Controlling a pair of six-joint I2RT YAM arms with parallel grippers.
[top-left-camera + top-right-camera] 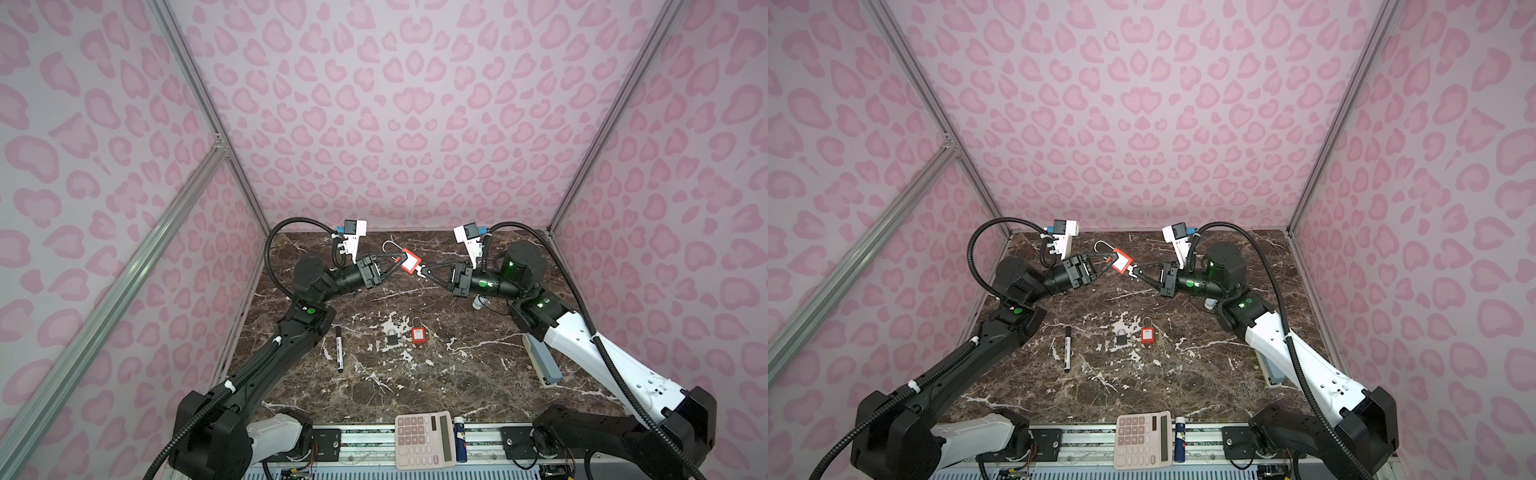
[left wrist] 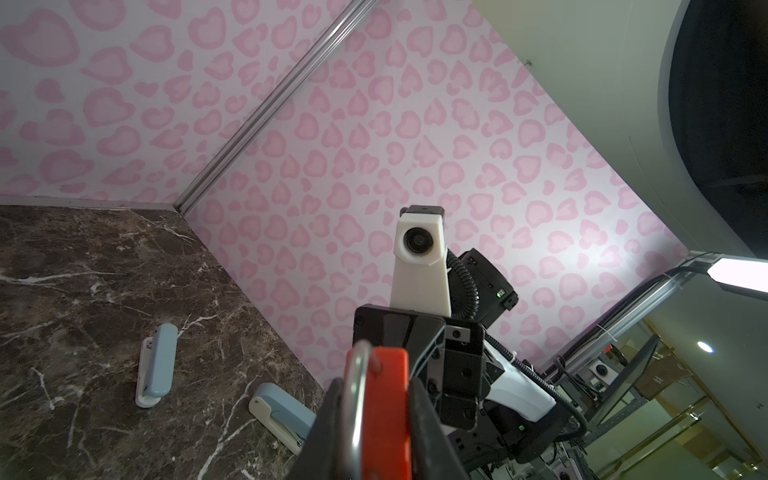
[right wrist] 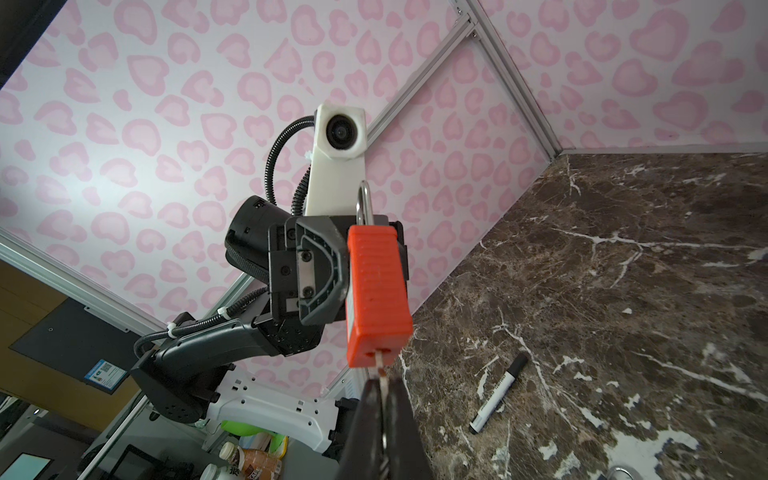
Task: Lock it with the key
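Your left pincer point(image 1: 397, 260) grips the red padlock point(image 1: 411, 262) in the air, near the middle of both top views. Your right pincer point(image 1: 423, 273) is closed on the key point(image 3: 381, 369), which is already in the keyhole. The shackle point(image 1: 389, 248) looks open, so I judge that closing it and turning the key are left.

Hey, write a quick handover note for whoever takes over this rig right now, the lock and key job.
Left gripper: jaws shut on the red padlock, held above the table.
Right gripper: jaws shut on the key, its tip in the padlock's keyhole.
Done: padlock lifted, key inserted.
Left to do: shackle looks open; probably close it and turn the key.
A grey padlock and a small red lock lie on the table.
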